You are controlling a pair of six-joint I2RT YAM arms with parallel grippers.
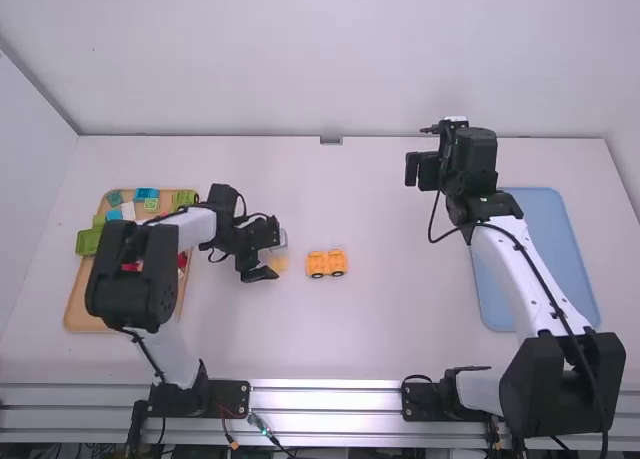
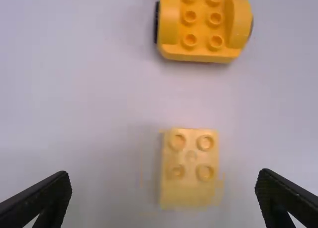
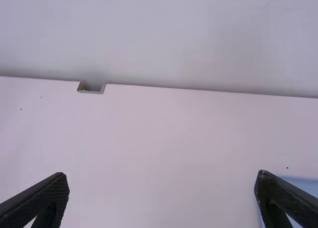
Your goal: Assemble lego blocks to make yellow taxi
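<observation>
Fingers of the left gripper point(image 1: 271, 257) are wide apart, no grip on anything. It's low over the table point(image 1: 390, 324), at the small yellow block point(image 2: 191, 168). Left wrist view puts that block between the two fingertips, touching neither. Four studs up top, sits upright on the table.

Yellow car base point(image 1: 327, 263) is on the table too, just right of the block in the high view. Separate from it, not joined. Fenders, studs up, bits of black wheel at its sides.

Right gripper point(image 1: 421, 154) is up near the far part of the table, left of the blue tray point(image 1: 548, 279). Its fingers are also wide apart, empty.

Wooden tray point(image 1: 77, 317) is at far left, partly behind the left arm. Holds green, blue, white and red blocks.
</observation>
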